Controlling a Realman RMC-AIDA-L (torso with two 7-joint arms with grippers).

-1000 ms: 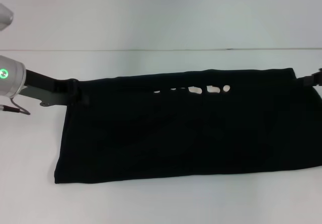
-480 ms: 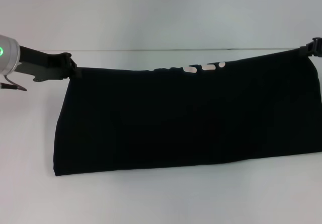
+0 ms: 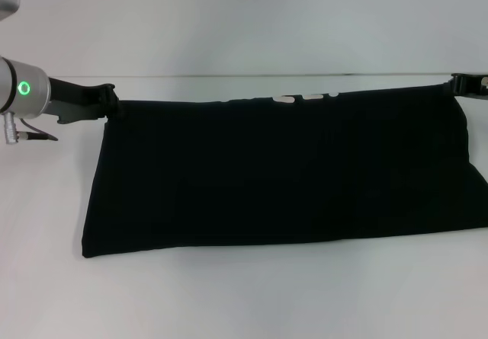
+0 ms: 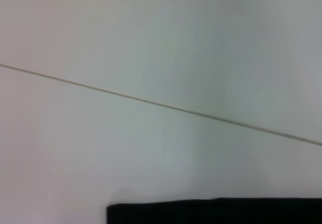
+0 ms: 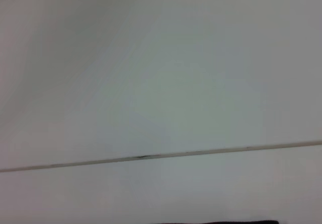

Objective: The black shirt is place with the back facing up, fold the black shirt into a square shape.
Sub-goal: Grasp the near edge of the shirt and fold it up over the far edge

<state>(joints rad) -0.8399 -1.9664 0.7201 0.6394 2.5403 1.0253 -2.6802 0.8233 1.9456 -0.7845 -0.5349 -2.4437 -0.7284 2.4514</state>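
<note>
White table (image 3: pixel 229 301): both grippers have carried the black shirt (image 3: pixel 282 171) edge farther back.

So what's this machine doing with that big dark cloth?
It is folding a large, soft black shirt on a white table. The left tool grips one far corner and the right tool grips the other, both shut on the fabric and holding that far edge stretched in a straight line. The near edge lies on the table, so the shirt forms a long band. A few whitish marks of its print peek out along the held edge. It is not yet a square.
</note>
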